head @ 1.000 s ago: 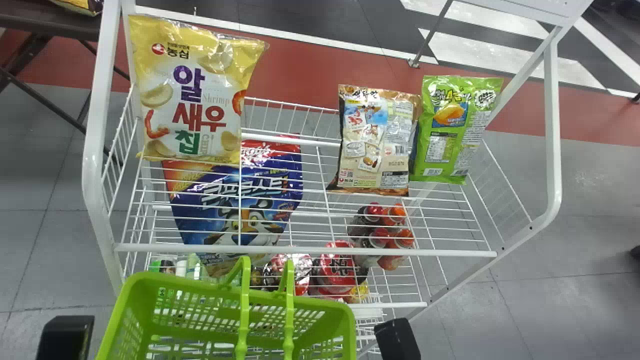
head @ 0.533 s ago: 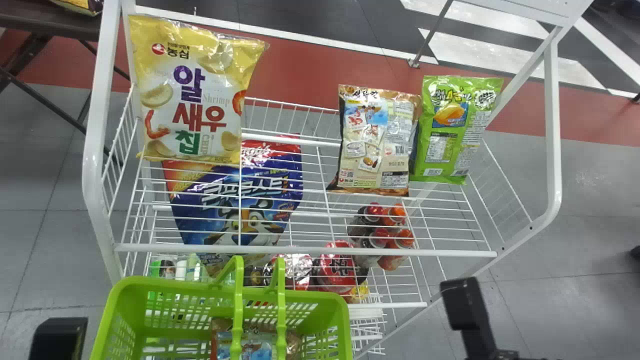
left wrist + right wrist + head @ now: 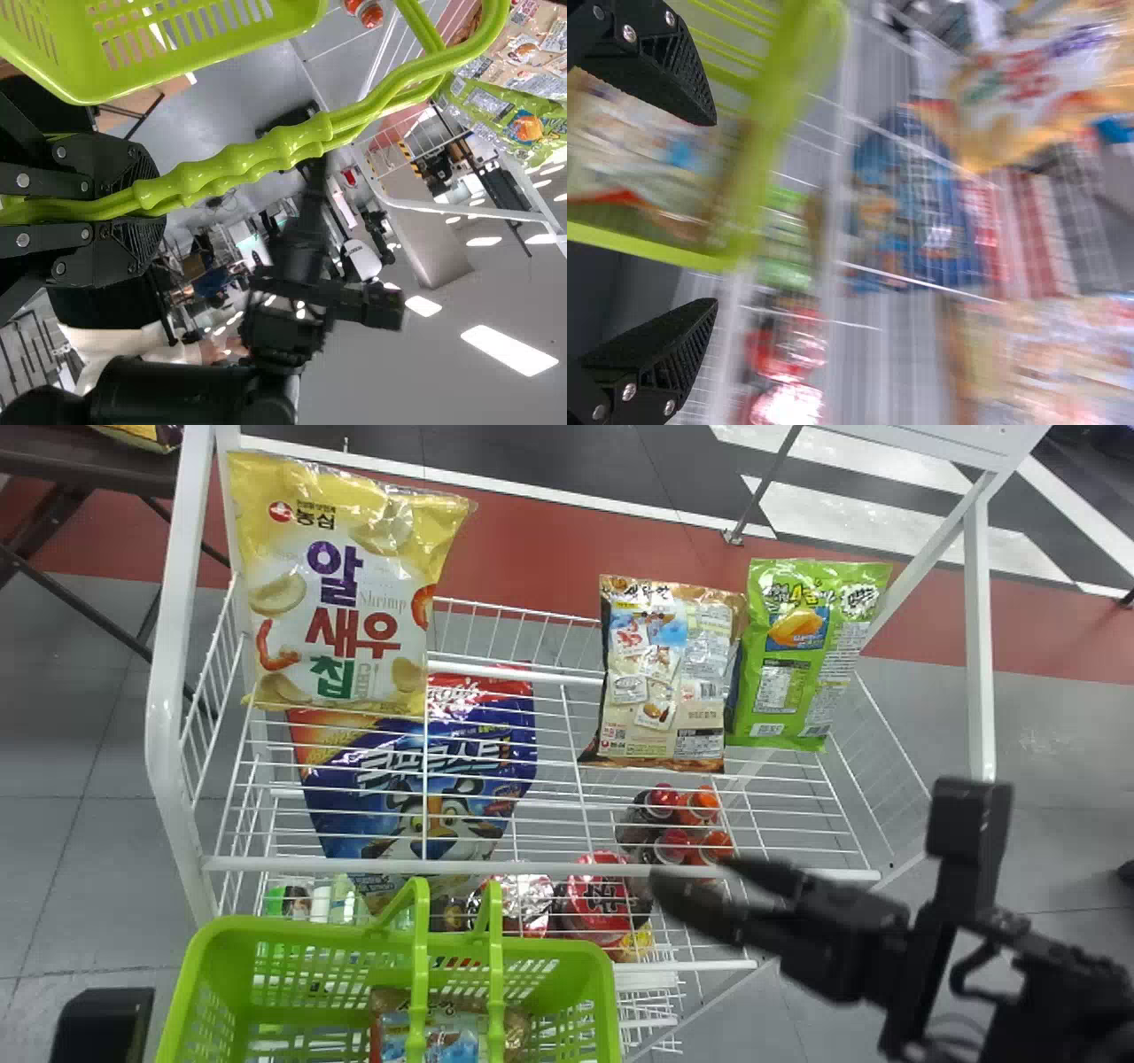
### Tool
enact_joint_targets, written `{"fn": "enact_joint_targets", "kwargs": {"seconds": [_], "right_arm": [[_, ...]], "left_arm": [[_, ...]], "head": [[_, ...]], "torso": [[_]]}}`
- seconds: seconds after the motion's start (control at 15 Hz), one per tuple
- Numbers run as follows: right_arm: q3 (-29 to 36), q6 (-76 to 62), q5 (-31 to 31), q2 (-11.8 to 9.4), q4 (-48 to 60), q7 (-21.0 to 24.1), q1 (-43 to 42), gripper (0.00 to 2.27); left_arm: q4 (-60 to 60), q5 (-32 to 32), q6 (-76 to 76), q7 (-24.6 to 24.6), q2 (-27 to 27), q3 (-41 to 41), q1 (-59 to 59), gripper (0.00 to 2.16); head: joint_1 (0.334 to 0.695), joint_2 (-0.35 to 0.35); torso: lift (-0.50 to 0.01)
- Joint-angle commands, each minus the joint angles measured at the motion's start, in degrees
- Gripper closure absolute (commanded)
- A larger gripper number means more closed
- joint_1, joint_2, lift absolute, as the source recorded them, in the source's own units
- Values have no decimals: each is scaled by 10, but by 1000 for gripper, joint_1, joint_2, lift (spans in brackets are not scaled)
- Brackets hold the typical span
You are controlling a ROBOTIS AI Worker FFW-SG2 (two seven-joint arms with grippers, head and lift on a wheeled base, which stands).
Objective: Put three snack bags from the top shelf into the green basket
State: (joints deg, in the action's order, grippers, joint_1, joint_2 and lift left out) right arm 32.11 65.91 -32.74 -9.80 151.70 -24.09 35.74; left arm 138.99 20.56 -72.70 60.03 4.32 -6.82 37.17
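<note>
Hanging over the front of the wire rack [image 3: 532, 865], the right gripper [image 3: 689, 872] has its fingers parted and empty in the head view! Up on the top shelf sit the yellow bag [image 3: 341, 593], the brown bag [image 3: 664, 682] and the green bag [image 3: 793, 655], and one snack bag [image 3: 456, 1036] lies inside the green basket [image 3: 571, 946]. Looks like more to fetch, and brown and green sit so close that a clumsy grab could knock the neighbour over. That front bar could snag a low finger, too!

Over to the left wrist view: the left gripper [image 3: 146, 212] is clamped around the basket handles [image 3: 292, 146]. All that weight hangs from one pinch; an uneven load might twist the handles and tip the basket.

Now the right wrist view: fingers wide apart, nothing pinched, basket and bagged snack beyond them. Next danger? Slick film sliding free from a shallow grip, or a bag dropped onto those arching handles!
</note>
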Motion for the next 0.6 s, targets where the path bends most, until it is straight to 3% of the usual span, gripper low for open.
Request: {"fn": "enact_joint_targets", "kwargs": {"seconds": [0.0, 0.2, 0.53], "right_arm": [[-4, -120, 23, 0, -44, 1, -45, 127], [-58, -239, 105, -3, -112, 12, -110, 147], [-130, -287, 189, -28, -216, 53, -186, 147]], "left_arm": [[-3, 0, 0, 0, 0, 1, 0, 1710], [-7, 0, 1, -1, 0, -1, -3, 1710], [-26, 1, -4, -4, 3, -6, -26, 1710]], "head": [[695, -350], [695, -350], [695, -350]], "torso": [[-47], [-47], [-47]]}}
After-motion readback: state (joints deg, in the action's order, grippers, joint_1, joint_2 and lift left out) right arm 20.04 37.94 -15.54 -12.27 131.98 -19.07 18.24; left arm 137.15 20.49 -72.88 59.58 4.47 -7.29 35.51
